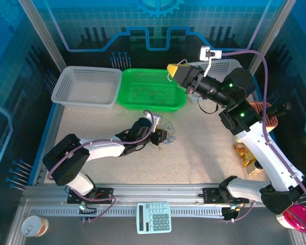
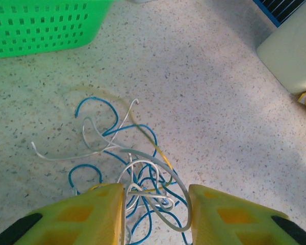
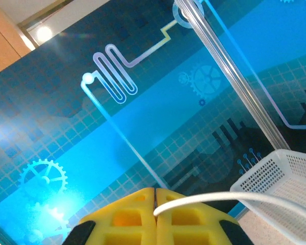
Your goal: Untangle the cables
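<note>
Barely begun: right hand (image 3: 155,198) pinches one white cable (image 3: 229,194) aloft; left hand (image 2: 156,198) gapes astride tangle (image 2: 135,171) on surface (image 2: 219,102); rest seemingly knotted.

Our left arm (image 1: 99,149) reaches forward, low and nearly flat. Its pincer (image 2: 155,204) appears tipped downward, and the yellow jaws stand partly apart. Our right arm (image 1: 260,148) rises from its base, bends at the elbow and turns left. Its pincer (image 3: 155,201) is held high, the fingers pressed together and nipping a white cable (image 3: 234,196).
</note>
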